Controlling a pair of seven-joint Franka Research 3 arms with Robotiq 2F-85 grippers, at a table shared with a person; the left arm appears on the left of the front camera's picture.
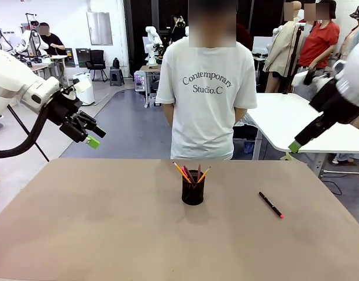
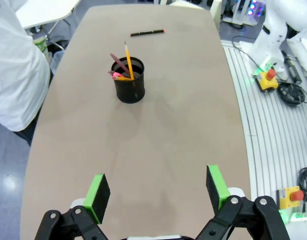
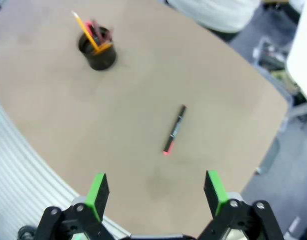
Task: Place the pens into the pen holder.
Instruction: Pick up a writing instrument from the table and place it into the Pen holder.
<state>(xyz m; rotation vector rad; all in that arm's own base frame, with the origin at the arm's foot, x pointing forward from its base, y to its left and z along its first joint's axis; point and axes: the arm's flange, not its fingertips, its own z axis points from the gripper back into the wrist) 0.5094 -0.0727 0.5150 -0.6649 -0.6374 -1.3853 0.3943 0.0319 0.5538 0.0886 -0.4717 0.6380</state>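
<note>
We see the black pen, pink-tipped, lying flat toward the desk's right edge, well apart from the pen holder at mid-desk. The yellow pencil and a reddish pen stand in the holder. Our left gripper and right gripper hang raised by the left and right edges, jaws spread wide, holding nothing.

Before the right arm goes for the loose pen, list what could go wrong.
1. The black pen lies flat on the table; the open right tool could hit the tabletop or roll it away.
2. The pen holder already has pens leaning outward; inserting another could snag them or tip the cup.
</note>
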